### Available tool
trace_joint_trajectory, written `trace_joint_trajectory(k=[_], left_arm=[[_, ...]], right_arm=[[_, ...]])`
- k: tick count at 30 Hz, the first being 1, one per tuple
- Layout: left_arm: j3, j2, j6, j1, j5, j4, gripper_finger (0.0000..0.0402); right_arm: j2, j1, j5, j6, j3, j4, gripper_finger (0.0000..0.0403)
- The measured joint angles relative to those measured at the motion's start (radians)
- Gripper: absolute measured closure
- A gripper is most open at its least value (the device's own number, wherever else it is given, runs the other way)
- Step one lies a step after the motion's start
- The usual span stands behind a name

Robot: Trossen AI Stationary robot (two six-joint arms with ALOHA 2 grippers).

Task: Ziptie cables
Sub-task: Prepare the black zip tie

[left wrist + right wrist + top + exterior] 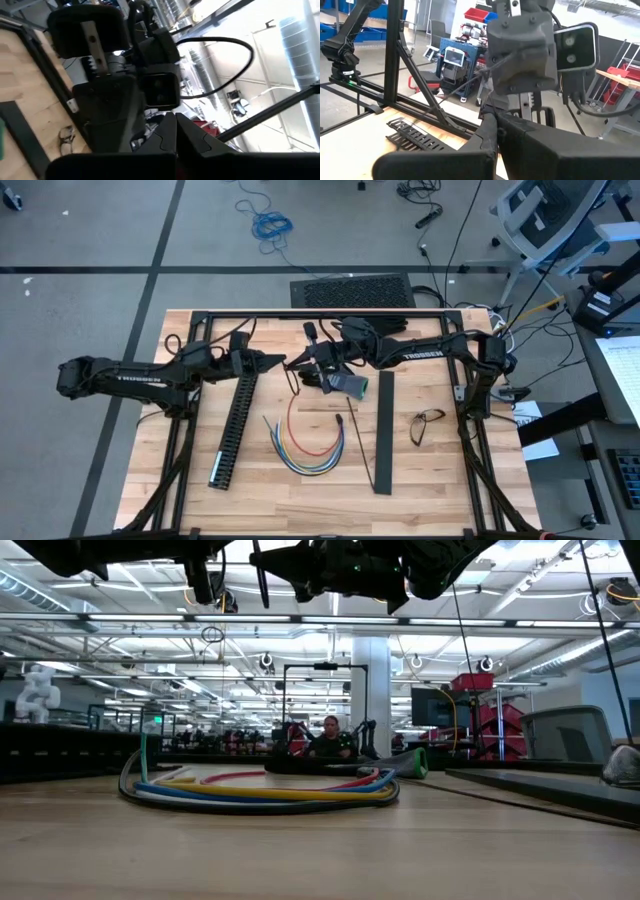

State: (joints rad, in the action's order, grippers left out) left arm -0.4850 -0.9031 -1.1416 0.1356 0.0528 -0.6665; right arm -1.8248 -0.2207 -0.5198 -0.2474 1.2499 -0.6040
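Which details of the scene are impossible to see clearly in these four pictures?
- Whether a zip tie is held: in the high view the left gripper and right gripper, both shut, meet above the table; anything thin between them is too small.
- Both arms in the low view: cut off by the top edge.
- The bundle of thin red, yellow, blue and green cables: missing from both wrist views, filled by the opposite arm.
- The small dark wire-framed glasses: too small to see in fine detail.

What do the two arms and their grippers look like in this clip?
Both arms, the left arm and the right arm, are dark and jointed, with white lettering along the forearm. Black cables loop around the wrists, and each gripper ends in two dark, tapered fingers.
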Motion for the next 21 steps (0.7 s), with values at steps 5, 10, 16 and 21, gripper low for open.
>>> trace_joint_trajectory(k=[5,10,16,21], left_arm=[[0.000,0.000,0.002,0.000,-0.001,-0.004,0.0400],[0.000,0.000,0.004,0.000,-0.020,-0.009,0.0389],[0.000,0.000,0.003,0.000,-0.024,-0.008,0.0352],[0.000,0.000,0.004,0.000,-0.025,-0.008,0.0316]], right_arm=[[0.000,0.000,0.024,0.000,0.000,-0.007,0.0403],[0.000,0.000,0.024,0.000,0.000,-0.008,0.0403],[0.000,0.000,0.025,0.000,0.000,-0.014,0.0403],[0.000,0.000,0.027,0.000,0.000,-0.014,0.0403]])
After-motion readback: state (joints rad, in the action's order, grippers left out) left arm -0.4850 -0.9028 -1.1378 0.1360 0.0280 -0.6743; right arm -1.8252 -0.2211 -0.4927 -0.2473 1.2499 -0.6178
